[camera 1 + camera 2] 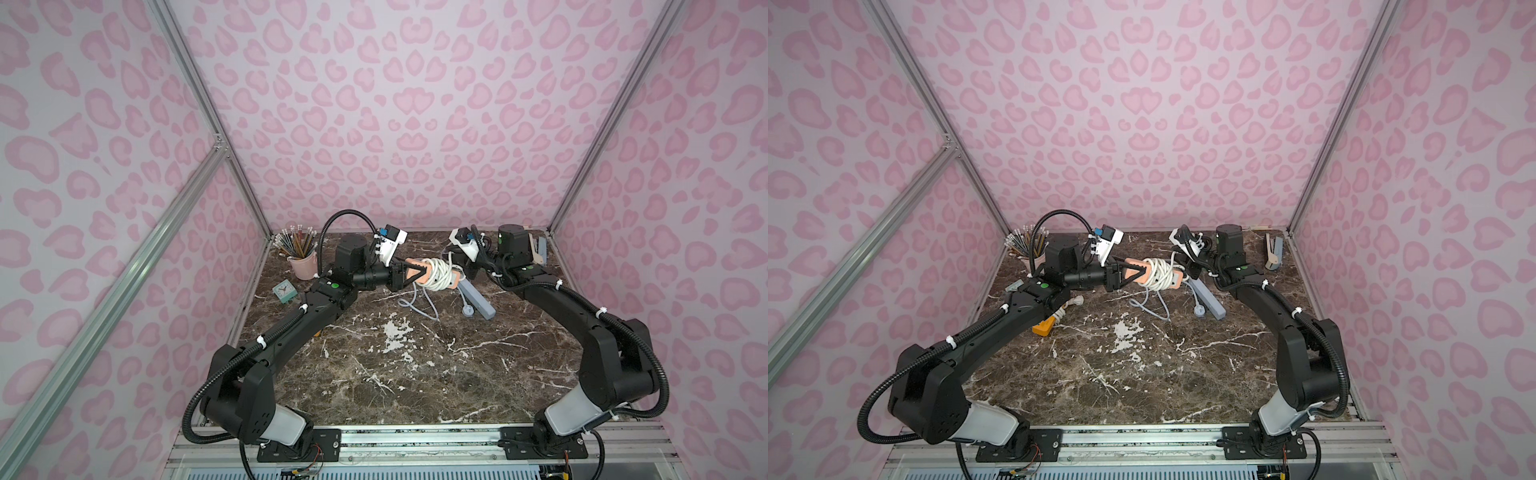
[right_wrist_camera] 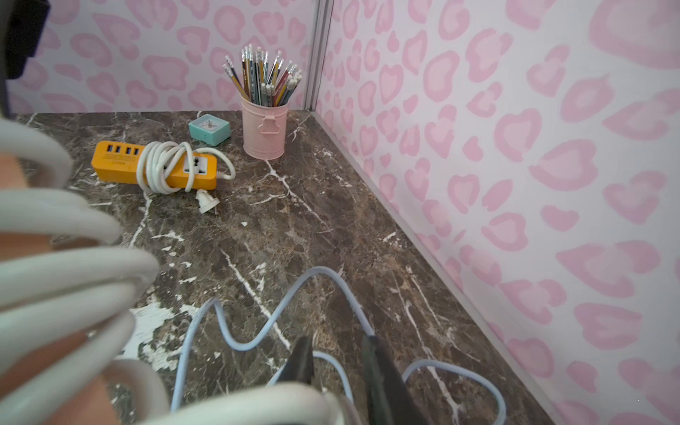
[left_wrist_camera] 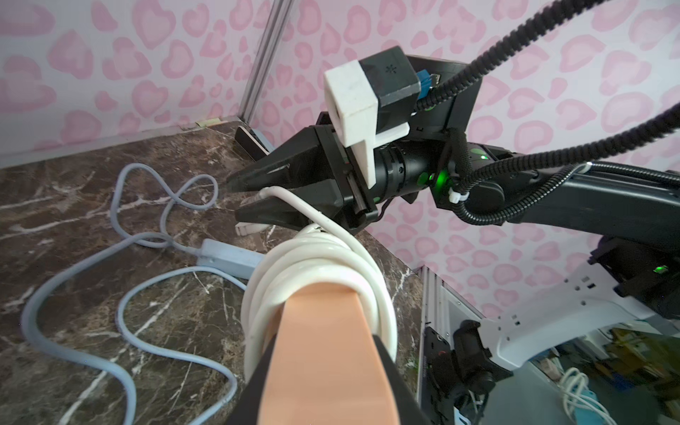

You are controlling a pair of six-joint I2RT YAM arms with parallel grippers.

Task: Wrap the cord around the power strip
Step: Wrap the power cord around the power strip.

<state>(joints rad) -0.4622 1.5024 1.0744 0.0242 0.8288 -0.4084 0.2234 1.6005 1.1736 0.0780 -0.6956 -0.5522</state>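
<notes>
the left gripper is clamped on one end of the peach power strip. it holds the strip clear of the marble worktop, toward the middle of the back edge and roughly level between the two arms. the white cord is coiled in several turns around the strip's middle. the right gripper sits at the strip's other end with its jaws parted a little, and a free run of the white cord passes between them. just below, on the worktop, lies a grey-blue power strip with its grey-blue cord loose. an orange power strip, already wrapped, lies near the left edge. a teal clock and a pink pencil cup stand toward the back left corner.
</notes>
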